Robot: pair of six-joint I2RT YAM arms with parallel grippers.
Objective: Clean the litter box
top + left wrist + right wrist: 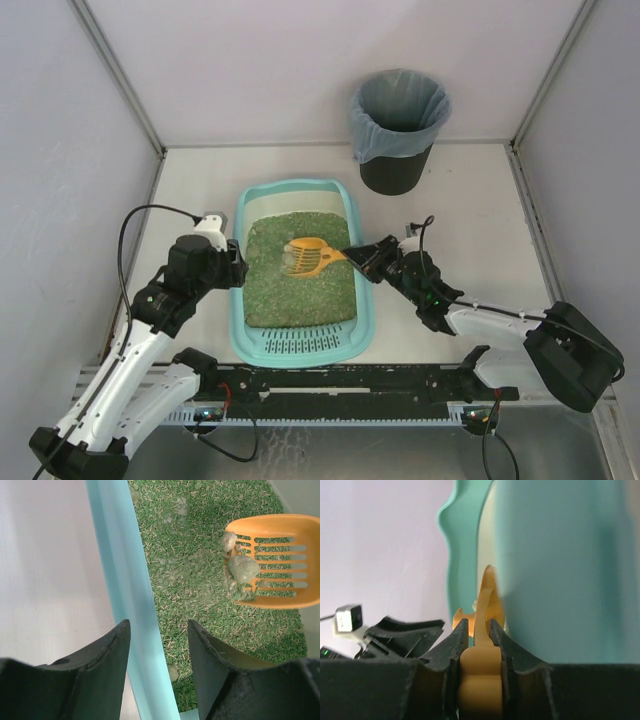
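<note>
The light-teal litter box point(241, 300) lies mid-table with green litter and its slotted grate at the near end. My left gripper point(238, 266) straddles its left rim point(125, 580), one finger outside and one over the litter, half open above the rim point(159, 630). My right gripper point(362, 258) is shut on the handle of the orange slotted scoop point(308, 257), at the box's right rim. The scoop point(280, 602) sits just above the litter with grey-green clumps point(243, 568) in it. In the right wrist view the handle point(480, 670) fills the jaws point(479, 627), beside the teal box wall point(560, 570).
A black round bin point(398, 130) with a grey-blue bag stands at the back, right of the box. Grey walls close in the table on the left, back and right. A small clump point(172, 672) lies in the litter near my left fingers.
</note>
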